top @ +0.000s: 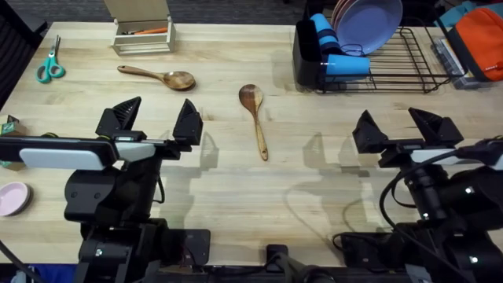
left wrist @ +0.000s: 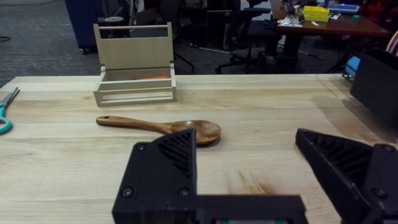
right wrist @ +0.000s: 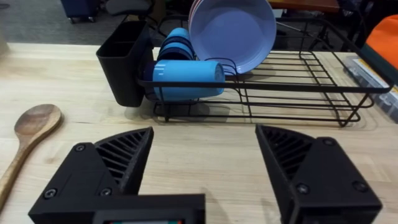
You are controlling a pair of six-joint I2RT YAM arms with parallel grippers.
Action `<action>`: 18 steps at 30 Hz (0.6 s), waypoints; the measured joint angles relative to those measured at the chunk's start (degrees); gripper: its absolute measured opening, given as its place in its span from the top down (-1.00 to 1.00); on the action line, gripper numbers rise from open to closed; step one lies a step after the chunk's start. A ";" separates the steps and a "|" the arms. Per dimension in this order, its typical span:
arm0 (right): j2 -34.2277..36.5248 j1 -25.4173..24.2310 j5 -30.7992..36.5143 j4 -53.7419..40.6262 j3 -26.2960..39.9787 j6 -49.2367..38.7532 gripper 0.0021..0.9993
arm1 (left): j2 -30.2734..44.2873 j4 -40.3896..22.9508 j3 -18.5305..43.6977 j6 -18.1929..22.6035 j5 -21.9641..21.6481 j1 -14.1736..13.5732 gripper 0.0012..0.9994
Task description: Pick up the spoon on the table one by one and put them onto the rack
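Two brown wooden spoons lie on the table (top: 330,196). One spoon (top: 157,75) (left wrist: 163,126) rests at the far left, bowl pointing right. The other spoon (top: 255,116) (right wrist: 26,142) lies near the middle, bowl far, handle toward me. The black wire rack (top: 393,67) (right wrist: 292,87) stands at the far right with its black caddy (top: 306,55) (right wrist: 122,70) on its left end. My left gripper (top: 156,119) (left wrist: 249,171) hovers open just short of the left spoon. My right gripper (top: 397,127) (right wrist: 205,165) is open, short of the rack, holding nothing.
The rack holds blue cups (right wrist: 186,74) and a lavender plate (right wrist: 233,31). A tan wooden box (top: 142,31) (left wrist: 134,63) stands at the far left, teal scissors (top: 50,64) near the left edge, a pink dish (top: 12,198) at the near left.
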 joint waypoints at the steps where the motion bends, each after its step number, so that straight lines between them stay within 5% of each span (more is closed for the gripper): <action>1: 0.00 0.00 0.00 0.00 0.00 -0.03 -0.99 | 0.00 -0.01 0.00 0.00 0.00 0.01 -0.99; 14: 0.04 0.00 0.20 -0.68 0.04 -0.05 -0.99 | 0.00 -0.35 0.00 0.00 0.02 0.02 -0.99; 18: 0.04 0.00 0.20 -3.27 1.04 -0.06 -0.99 | 0.03 -5.21 0.96 0.00 0.00 0.02 -0.99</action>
